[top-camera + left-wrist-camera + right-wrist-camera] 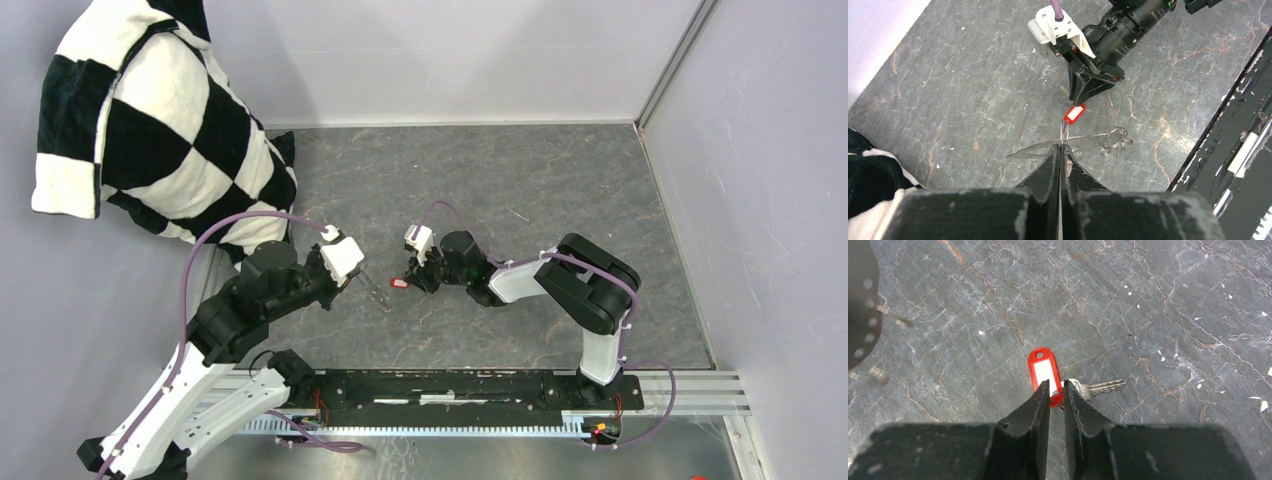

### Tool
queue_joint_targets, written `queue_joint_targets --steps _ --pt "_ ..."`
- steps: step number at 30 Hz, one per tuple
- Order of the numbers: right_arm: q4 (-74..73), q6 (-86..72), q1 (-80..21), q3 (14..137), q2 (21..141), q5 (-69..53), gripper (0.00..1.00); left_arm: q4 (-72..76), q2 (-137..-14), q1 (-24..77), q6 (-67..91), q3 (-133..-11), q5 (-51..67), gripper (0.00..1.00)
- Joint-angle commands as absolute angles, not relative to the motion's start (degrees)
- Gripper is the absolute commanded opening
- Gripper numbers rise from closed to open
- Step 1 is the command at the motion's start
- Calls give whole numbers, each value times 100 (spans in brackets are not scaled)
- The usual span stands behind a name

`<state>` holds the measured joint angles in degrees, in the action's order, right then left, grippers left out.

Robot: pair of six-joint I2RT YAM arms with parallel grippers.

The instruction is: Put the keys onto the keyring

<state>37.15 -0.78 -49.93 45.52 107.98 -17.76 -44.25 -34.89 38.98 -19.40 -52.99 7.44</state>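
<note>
A silver key (1100, 387) on a red tag (1043, 367) lies flat on the grey table. My right gripper (1055, 384) points down at it, and its jaws are drawn close onto the tag's near end, where the key's small ring sits. The top view shows the tag (400, 282) just left of that gripper (422, 278). The keyring (1116, 138) is a thin silvery wire loop with a coiled end, held well above the table. My left gripper (1060, 146) is shut on its wire. The tag (1074, 113) lies below and beyond those fingertips.
A black-and-white checkered pillow (150, 120) leans in the back left corner. The black base rail (470, 390) runs along the near edge. Walls close the back and right sides. My right arm (1128, 30) reaches in opposite the left gripper.
</note>
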Motion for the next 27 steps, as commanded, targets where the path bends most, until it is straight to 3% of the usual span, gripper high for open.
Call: queue_joint_targets --steps 1,4,8,20,23,27 --pt "3845 -48 -5019 4614 10887 -1829 20 -4243 -3480 3902 -2059 -5414 789 2" --pt "3756 -49 -5034 4608 10867 -1783 21 -4253 -3474 3905 -2048 -5414 813 2" --pt "3647 -45 -5046 4544 10669 -1615 31 -4255 -3458 3902 -2040 -5408 791 2" --pt "3342 -155 -4904 4483 9871 -1801 37 -4329 -3414 3903 -2017 -5490 733 2" --pt "3299 -216 -4905 4348 9669 -1656 47 -4333 -3457 3902 -2000 -5547 642 2" --pt "3680 -448 -4904 3834 8921 -1199 69 -4396 -3532 3902 -2016 -5669 503 2"
